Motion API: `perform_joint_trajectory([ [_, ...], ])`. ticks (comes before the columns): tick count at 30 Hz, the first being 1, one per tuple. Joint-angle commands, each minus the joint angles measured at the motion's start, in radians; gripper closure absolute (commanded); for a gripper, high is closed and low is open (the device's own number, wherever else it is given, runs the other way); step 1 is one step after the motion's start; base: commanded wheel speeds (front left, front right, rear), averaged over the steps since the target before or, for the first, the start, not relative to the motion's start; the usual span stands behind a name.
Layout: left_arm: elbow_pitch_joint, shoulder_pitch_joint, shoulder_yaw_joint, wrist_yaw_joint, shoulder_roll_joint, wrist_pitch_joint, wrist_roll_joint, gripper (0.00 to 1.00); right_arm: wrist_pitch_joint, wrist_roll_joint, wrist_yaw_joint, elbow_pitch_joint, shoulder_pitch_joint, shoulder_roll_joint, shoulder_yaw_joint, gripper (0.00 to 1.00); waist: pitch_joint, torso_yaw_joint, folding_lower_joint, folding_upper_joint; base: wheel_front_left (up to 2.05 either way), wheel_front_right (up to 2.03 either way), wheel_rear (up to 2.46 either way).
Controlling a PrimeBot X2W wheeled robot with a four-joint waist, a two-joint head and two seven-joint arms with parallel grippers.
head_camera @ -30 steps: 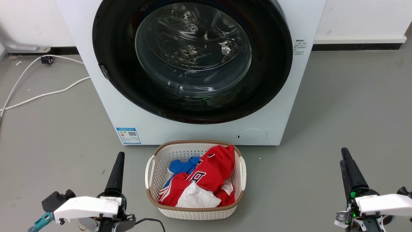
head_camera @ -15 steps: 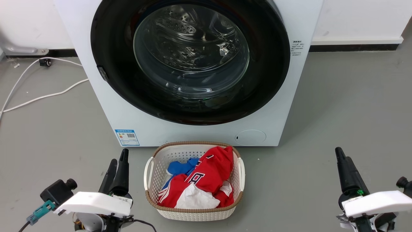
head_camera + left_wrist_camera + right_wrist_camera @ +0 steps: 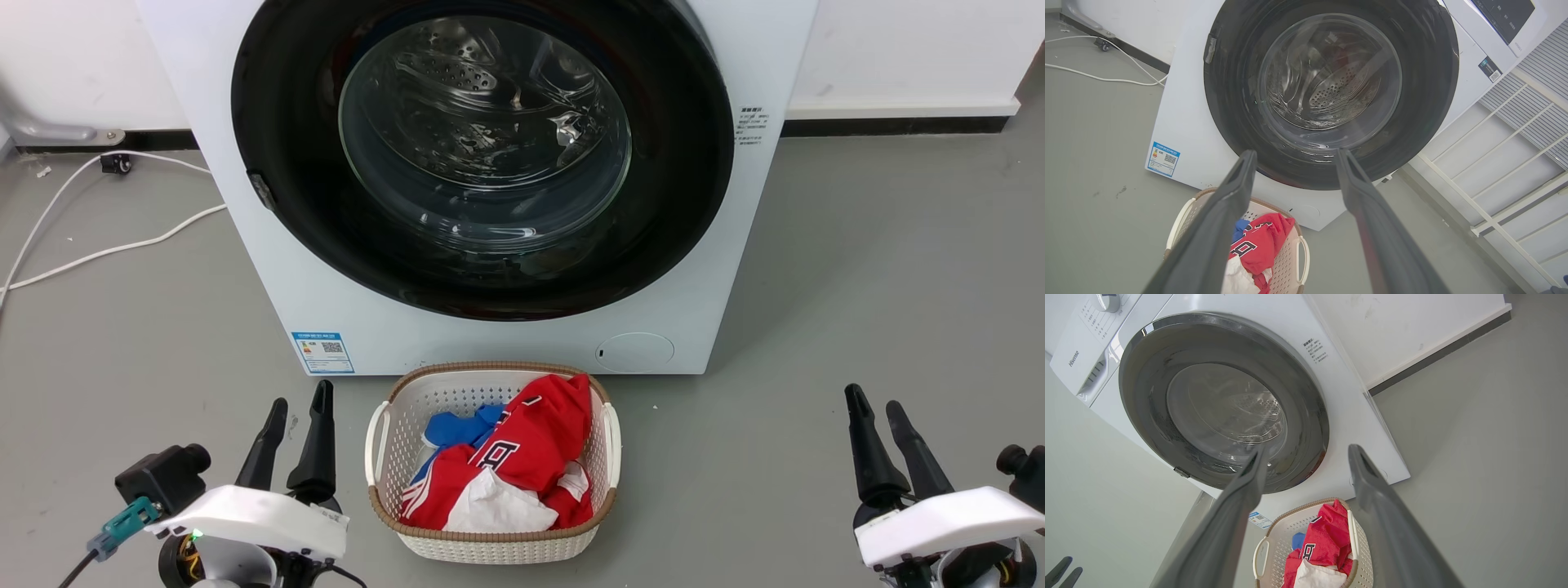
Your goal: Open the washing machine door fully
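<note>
The washing machine door (image 3: 483, 147) sits shut at 12 o'clock. The left pincer (image 3: 302, 394) at 7 and the right pincer (image 3: 872, 397) at 5 both stand wide, empty.

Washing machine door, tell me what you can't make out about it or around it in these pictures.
- Washing machine door: its top is cut off by the head view's upper edge.
- Small grey fitting on the door's rim: too small in the head view to tell handle from latch.
- Blue sticker: print too small to read in the head view.
- Basket: whatever lies under the red garment is hidden.
</note>
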Motion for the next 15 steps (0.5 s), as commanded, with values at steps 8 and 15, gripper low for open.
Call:
perform_joint_trajectory([
  [8,-0.014,0.003,-0.023,0.012,0.022,-0.032,0.119,0.0,0.002,-0.134,0.001,-0.03,0.006,0.005,-0.005,0.0,-0.003,-0.002,0.0,0.0,0.0,0.0,0.0],
  [15,-0.016,0.001,-0.034,0.025,0.036,-0.055,0.209,0.0,-0.006,-0.238,0.002,-0.041,0.012,0.01,-0.01,0.0,-0.002,-0.006,0.0,0.0,0.0,0.0,0.0],
])
